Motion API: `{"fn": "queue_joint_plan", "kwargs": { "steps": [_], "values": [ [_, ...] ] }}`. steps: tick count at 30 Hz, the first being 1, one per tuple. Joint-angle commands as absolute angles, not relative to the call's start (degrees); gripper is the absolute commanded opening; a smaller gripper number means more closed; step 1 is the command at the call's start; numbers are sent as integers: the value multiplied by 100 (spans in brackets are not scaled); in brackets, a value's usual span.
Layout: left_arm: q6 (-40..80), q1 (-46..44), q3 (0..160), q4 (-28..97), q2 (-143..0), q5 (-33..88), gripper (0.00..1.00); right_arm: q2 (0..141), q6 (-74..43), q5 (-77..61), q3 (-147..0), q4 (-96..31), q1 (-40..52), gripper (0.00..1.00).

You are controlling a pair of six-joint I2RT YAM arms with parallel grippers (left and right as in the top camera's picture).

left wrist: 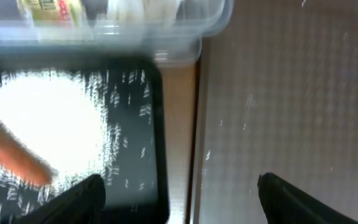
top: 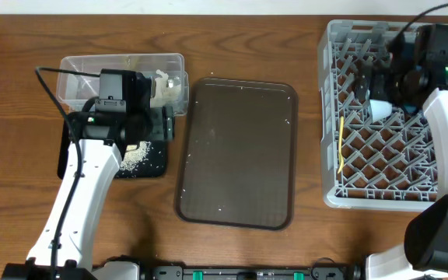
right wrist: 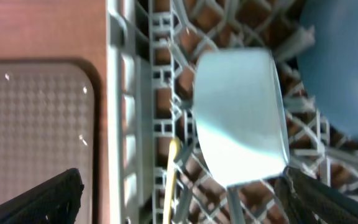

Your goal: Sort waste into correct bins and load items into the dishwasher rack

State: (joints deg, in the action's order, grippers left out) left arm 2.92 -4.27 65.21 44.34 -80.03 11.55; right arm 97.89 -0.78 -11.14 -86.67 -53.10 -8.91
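Right wrist view: light blue cup is sitting in the rack just ahead of the right gripper, its fingers gaping wide and holding nothing.

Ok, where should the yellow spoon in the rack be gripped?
Probably mid-handle, coming straight down from above with the jaws closing across its width. The yellow spoon lies flat, lengthwise beside the left wall of the dishwasher rack, so a side approach looks blocked by wall and pegs.

The brown wooden table carries a clear plastic tub at the left rear, with a shallow black tray just in front. A dark brown serving tray lies mid-table, and a grey dishwasher rack sits at the right
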Motion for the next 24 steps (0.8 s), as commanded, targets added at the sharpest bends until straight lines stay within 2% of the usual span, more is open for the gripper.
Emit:
{"fn": "queue_joint_plan", "kwargs": {
  "steps": [1, 5, 12, 23, 24],
  "values": [
    [108, -429, 6678, 4912, -7872, 1072, 81, 9793, 49, -1184, -8689, -5570, -985, 99],
    [108, -432, 6630, 5271, -7649, 1041, 81, 9793, 43, -1164, -8667, -5813, -982, 99],
    [329, -432, 6012, 4984, -6558, 379, 81, 9306, 25, -1162, -8101, -5352, -930, 99],
    [655, -432, 5271, 4919, -4626, 211, 81, 6761, -248, -445, -5839, -3557, -926, 99],
    [652, -432, 5236, 4917, -4525, 209, 90, 6539, -336, -294, -5655, -3452, -926, 99]
  ]
}}
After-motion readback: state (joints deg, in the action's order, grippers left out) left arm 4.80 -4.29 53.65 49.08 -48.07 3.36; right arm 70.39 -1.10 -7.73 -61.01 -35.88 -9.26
